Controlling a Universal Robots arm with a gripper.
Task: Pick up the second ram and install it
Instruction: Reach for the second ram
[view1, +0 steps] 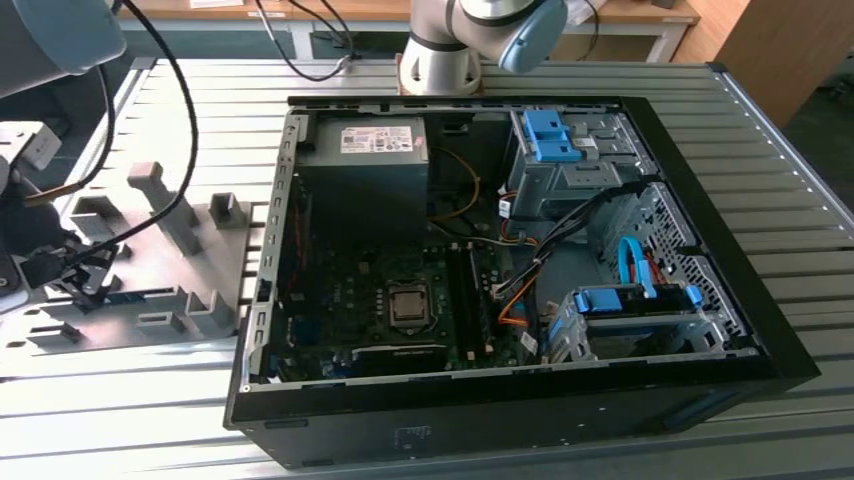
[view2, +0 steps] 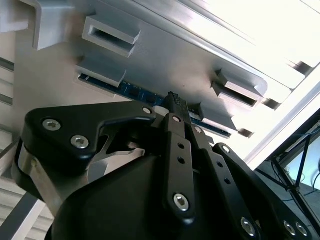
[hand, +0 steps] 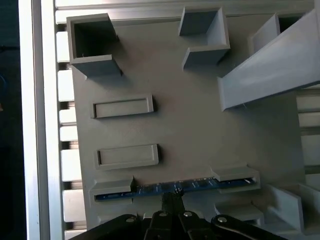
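— Where's the ram (hand: 150, 189)?
— On edge in the grey tray (hand: 200, 135), each end tucked in a block (hand: 112, 187). In the exterior view the tray is at nine o'clock from the case (view1: 534, 425).
— And the gripper (hand: 172, 196)?
— In both wrist views it's on the ram's (view2: 132, 91) middle, jaws drawn together and pinching it.
— Lifted?
— No, the ram sits in its blocks.

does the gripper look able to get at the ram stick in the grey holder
Likely yes: the gripper sits at the middle of the ram stick, whose span between the holder blocks is uncovered.
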